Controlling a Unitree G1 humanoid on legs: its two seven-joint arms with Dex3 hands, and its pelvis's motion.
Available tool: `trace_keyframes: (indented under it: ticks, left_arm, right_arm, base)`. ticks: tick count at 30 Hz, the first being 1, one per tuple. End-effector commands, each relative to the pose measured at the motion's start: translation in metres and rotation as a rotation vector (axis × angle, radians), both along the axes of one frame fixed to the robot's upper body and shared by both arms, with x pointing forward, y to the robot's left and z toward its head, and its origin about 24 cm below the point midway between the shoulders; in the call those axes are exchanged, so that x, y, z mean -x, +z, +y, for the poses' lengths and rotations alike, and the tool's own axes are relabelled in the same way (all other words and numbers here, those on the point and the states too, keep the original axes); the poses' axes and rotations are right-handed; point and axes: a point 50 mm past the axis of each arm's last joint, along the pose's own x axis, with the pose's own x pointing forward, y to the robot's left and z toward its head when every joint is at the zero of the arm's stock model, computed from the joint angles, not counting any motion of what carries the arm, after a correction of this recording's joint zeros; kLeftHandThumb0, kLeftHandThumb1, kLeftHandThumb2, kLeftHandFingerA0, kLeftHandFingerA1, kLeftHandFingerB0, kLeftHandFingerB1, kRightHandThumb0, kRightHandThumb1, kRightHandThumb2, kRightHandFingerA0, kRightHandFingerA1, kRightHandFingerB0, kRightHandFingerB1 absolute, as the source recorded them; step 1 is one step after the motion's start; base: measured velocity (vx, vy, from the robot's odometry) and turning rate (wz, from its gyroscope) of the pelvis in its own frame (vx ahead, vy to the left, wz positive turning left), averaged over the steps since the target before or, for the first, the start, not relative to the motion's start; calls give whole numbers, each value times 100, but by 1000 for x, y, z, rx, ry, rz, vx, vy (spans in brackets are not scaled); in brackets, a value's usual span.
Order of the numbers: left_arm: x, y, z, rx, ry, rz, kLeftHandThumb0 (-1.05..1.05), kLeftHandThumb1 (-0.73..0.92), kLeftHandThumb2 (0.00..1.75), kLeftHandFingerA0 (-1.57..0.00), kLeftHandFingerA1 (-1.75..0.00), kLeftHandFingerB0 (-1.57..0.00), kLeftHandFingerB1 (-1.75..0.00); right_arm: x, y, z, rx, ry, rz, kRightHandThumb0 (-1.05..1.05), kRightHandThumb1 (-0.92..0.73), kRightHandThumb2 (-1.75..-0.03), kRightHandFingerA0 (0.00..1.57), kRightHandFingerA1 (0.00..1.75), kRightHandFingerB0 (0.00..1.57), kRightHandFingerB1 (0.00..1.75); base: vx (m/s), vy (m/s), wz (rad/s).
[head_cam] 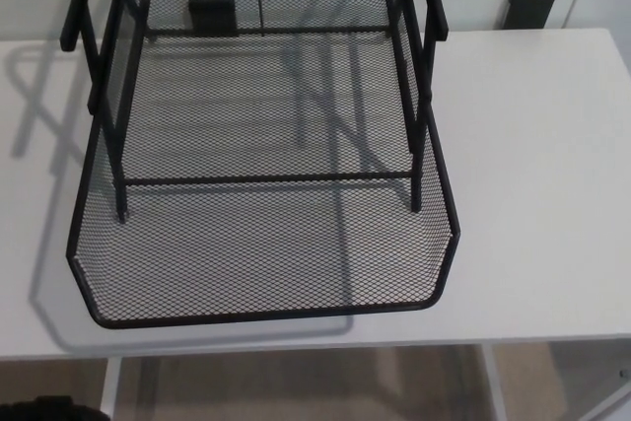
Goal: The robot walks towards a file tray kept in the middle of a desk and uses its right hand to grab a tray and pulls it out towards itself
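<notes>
Head view: mesh tray on white desk, neither hand in frame.

The rack (419, 66) of black uprights is cut off by the top edge; only its legs and two cross bars show, standing over the tray (266, 315). Tray lies drawn out toward the near desk (542, 194) edge, front rim just inside that edge, back rim near the wall. Its mesh floor is see-through, so desk surface and bar shadows blur together beneath it. Two dark blocks (532, 7) sit at the desk's far edge, one half hidden behind the mesh; what they are is hard to make out. A dark shape at bottom left corner (44, 409) is too cropped to identify. Left and right hands: out of sight, so open or clenched cannot be told; nothing is seen touching the tray.
</notes>
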Motion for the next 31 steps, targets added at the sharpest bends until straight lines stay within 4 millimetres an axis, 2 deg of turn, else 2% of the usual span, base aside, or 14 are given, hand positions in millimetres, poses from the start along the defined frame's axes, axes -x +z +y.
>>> trace_keyframes:
  ticks: [1, 7, 8, 9, 10, 12, 16, 19, 21, 22, 24, 26, 28, 31]
  left_arm:
    - [12, 1, 9, -15, 25, 14, -54, 35, 67, -57, -47, -52, -45]
    - [22, -6, 7, -19, 27, 38, -60, 34, 69, -60, -48, -54, -46]
    - [23, -7, 7, -14, 31, 40, -59, 34, 69, -60, -48, -54, -46]
    - [25, -8, 6, -4, 42, 44, -58, 34, 68, -60, -48, -53, -45]
    - [27, -9, 5, 11, 48, 43, -55, 34, 67, -60, -48, -53, -45]
    - [28, -10, 5, 13, 52, 46, -56, 35, 68, -60, -48, -51, -45]
    - [28, -10, 5, -7, 48, 37, -56, 36, 68, -60, -48, -51, -45]
    - [26, -9, 7, -11, 63, 34, -53, 35, 67, -58, -47, -51, -45]
    - [24, -10, 5, 7, 62, 27, -56, 34, 68, -60, -48, -52, -45]
    - [23, -10, 4, 17, 66, 22, -57, 34, 68, -61, -48, -52, -45]
    - [23, -12, 2, 9, 72, 28, -56, 34, 68, -61, -48, -51, -44]
    - [25, -13, 1, 11, 78, 29, -56, 34, 67, -61, -48, -52, -44]
    - [27, -14, 1, 9, 83, 33, -57, 35, 68, -62, -49, -50, -44]
    - [28, -14, 1, 6, 79, 31, -57, 35, 68, -62, -49, -50, -44]
  right_arm:
    - [-7, -10, 13, -15, 55, 53, -76, -38, -80, 88, 74, 71, 66]
    - [-45, -57, 45, -97, 114, 132, -71, -46, -54, 30, 50, 27, 41]
    - [-50, -62, 51, -100, 130, 135, -35, -17, -83, 11, 55, 9, 52]
    - [-54, -66, 56, -102, 136, 139, -73, -50, -55, 17, 45, 20, 39]
    - [-59, -70, 65, -101, 134, 138, -39, -23, -86, 3, 52, 0, 49]
    - [-64, -79, 75, -95, 123, 129, -71, -52, -57, 7, 44, 10, 37]
    - [-55, -98, 77, -1, 199, 162, -75, -44, -84, 2, 45, 6, 37]
    - [-54, -104, 74, 42, 240, 185, -78, -53, -57, 8, 43, 11, 34]
    - [-51, -103, 65, 58, 260, 202, -71, -45, -85, 0, 47, 12, 47]
    - [-52, -102, 63, 66, 263, 202, -76, -52, -56, 8, 43, 11, 34]
    - [-53, -99, 60, 60, 266, 181, -70, -44, -85, 0, 47, 11, 46]
    - [-51, -100, 59, 60, 270, 181, -76, -52, -56, 9, 42, 11, 34]
    - [-50, -99, 62, 62, 300, 171, -71, -45, -84, 0, 47, 12, 46]
    - [-50, -99, 63, 69, 319, 166, -80, -47, -63, 6, 46, 11, 38]
  base:
    - [0, 0, 0]
    - [0, 0, 0]
    - [0, 0, 0]
    - [0, 0, 0]
    - [0, 0, 0]
    - [0, 0, 0]
    - [0, 0, 0]
    - [0, 0, 0]
    - [0, 0, 0]
    - [0, 0, 0]
    - [0, 0, 0]
    - [0, 0, 0]
    - [0, 0, 0]
    - [0, 0, 0]
